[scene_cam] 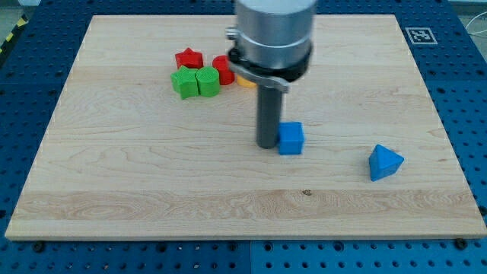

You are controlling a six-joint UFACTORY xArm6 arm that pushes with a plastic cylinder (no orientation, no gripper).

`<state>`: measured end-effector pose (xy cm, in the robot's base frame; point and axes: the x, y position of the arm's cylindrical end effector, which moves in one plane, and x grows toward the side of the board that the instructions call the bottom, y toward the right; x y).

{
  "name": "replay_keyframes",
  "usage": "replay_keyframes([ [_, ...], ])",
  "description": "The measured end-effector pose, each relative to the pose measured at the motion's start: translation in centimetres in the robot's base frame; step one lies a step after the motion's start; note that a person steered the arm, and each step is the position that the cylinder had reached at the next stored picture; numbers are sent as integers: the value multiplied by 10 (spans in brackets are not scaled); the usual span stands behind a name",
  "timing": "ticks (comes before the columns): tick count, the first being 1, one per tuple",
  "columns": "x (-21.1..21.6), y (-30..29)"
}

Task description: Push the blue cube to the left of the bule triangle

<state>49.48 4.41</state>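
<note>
The blue cube [291, 138] sits on the wooden board [152, 183] a little right of centre. The blue triangle [384, 162] lies to the view's right of it and slightly lower, with a gap between them. My tip [267, 144] rests on the board right against the cube's left side. The arm's grey body [274, 34] hangs over the board's upper middle.
A cluster sits at the upper left of centre: a red star [189, 58], a green star [183, 82], a green block [208, 81], a red block [222, 70] and a partly hidden yellow block [245, 79]. A marker tag [420, 35] sits off the board's top right corner.
</note>
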Motion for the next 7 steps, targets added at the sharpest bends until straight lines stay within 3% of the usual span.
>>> replay_keyframes([
  [2, 14, 16],
  [5, -35, 12],
  [7, -41, 76],
])
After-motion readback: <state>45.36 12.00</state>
